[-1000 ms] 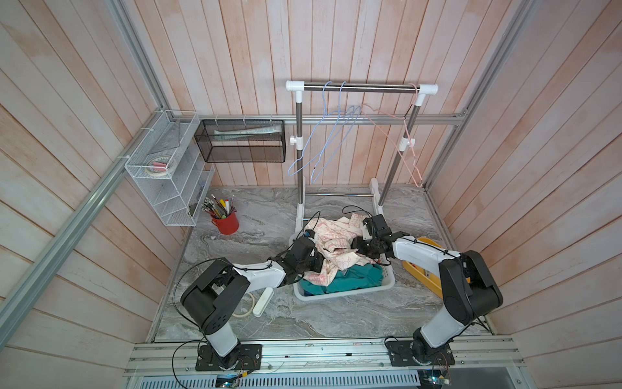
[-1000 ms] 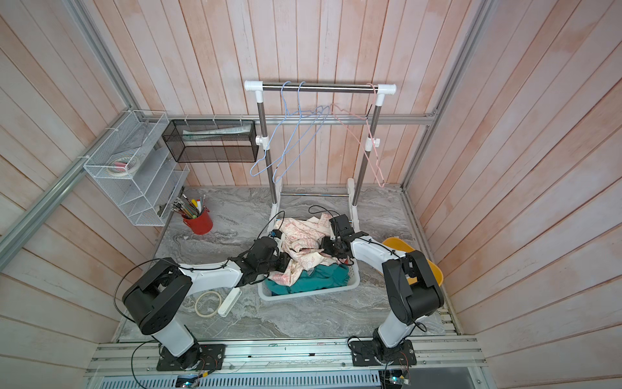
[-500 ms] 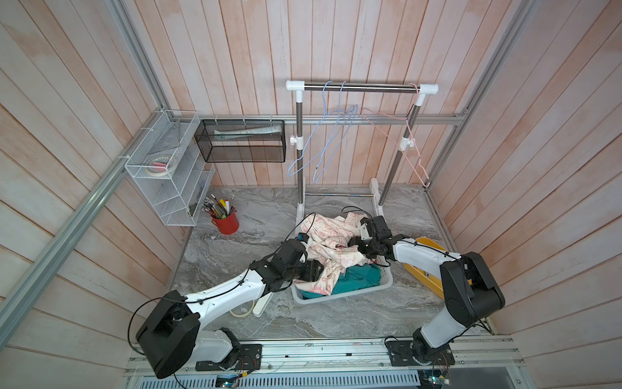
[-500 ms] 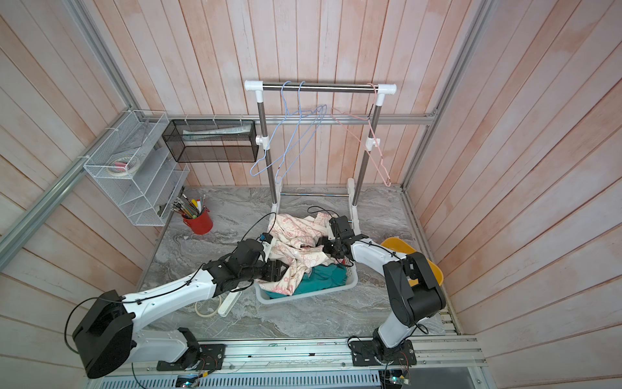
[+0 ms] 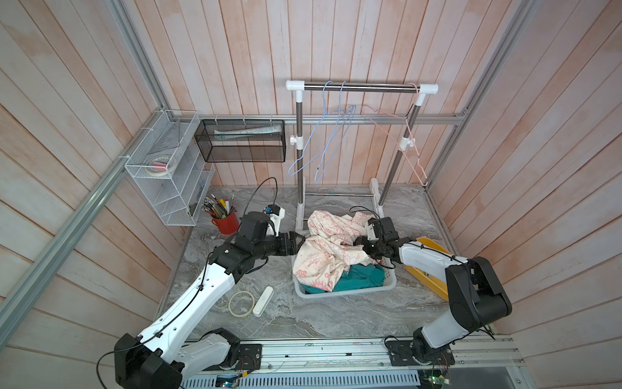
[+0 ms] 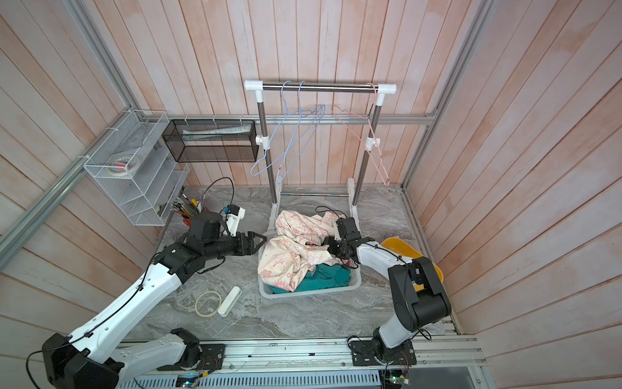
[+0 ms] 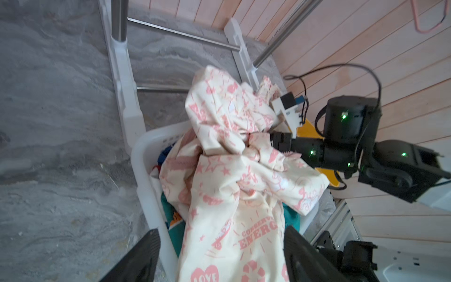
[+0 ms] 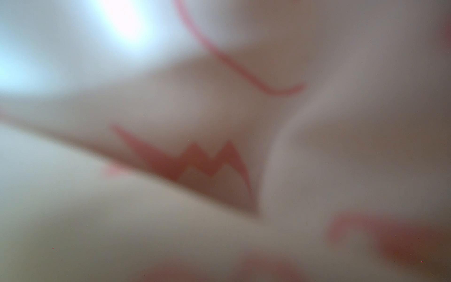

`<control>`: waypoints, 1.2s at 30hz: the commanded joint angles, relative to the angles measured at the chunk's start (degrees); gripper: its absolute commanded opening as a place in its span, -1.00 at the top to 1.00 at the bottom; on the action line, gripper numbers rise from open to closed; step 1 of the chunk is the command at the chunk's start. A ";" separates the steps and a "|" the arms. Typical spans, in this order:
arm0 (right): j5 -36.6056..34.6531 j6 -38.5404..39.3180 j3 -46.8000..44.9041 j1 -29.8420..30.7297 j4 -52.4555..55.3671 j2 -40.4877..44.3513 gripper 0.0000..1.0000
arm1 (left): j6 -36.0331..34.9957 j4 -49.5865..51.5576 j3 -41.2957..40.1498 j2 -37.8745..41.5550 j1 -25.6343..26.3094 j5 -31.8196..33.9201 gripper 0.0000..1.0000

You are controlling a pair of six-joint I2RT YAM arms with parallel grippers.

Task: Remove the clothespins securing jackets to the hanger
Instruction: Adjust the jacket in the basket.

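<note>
Left claw [image 5: 299,241] is standing with its jaws wide apart and holding nothing. It is just beside the fold of the cream pink-printed jacket [image 5: 323,256] that is spilling over the left rim of the white basket [image 5: 343,292].

Right claw [image 5: 363,245] is sitting buried in the same jacket from the opposite side. Cloth is bunching toward it in the left wrist view, but its tips are hidden, and the right wrist view is giving only blurred print. Cannot tell whether it is gripping.

The jackets are lying in the basket, cream on top. The teal jacket [image 5: 360,278] is underneath, and a sliver of blue cloth [image 7: 164,152] is showing at the rim. No clothespins are showing in any view. The wire hangers [image 5: 346,112] are hanging bare on the clothes rack [image 5: 370,87].

Judgement: the unclipping is looking nearly done, and any leftover clip would be hiding in the folds.

For the next move, the left claw should be pinching a single layer of the hanging fold and drawing it outward to open the bunch. If a clip appears, it should be squeezing the clip's tail ends rather than the cloth. A slow pull is advisable, since the light basket could slide.

Obstructions:
- The rack foot [image 7: 127,102] is touching or just behind the basket.
- A tape roll [image 5: 240,315] and a white oblong [image 5: 263,300] are lying on the surface [image 5: 336,320] near the left arm.
- A red cup of pens [image 5: 226,222] is standing near the left wrist.
- A yellow plastic piece [image 5: 429,246] is lying under the right arm.
</note>
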State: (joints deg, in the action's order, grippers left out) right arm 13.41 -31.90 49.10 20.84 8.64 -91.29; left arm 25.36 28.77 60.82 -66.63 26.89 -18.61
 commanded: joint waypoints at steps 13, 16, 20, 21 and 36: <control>-2.16 -1.33 -3.84 -0.79 11.33 -3.15 -0.08 | -6.94 -9.44 18.91 -31.61 -1.76 -4.63 -0.77; -2.38 -1.15 -3.84 -0.75 11.22 -3.12 -0.08 | -7.03 -10.18 20.43 -35.01 -1.72 -7.50 -0.80; -2.51 -1.22 -3.55 -0.72 10.80 -3.67 -0.08 | -7.30 -12.35 19.84 -36.75 0.00 -14.34 -0.41; -2.51 -1.33 -3.49 -0.75 10.63 -3.70 -0.08 | -7.57 -12.05 19.81 -37.06 0.76 -15.34 -0.20; -3.19 -3.77 -4.89 -1.18 9.02 4.51 -0.21 | -6.13 -11.18 1.60 -32.35 11.31 -8.09 1.00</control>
State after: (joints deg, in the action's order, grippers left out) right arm 13.19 -33.65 47.09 20.29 9.45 -87.42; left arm 17.82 15.38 66.19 -97.73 37.26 -29.43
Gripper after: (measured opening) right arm 0.590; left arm 0.059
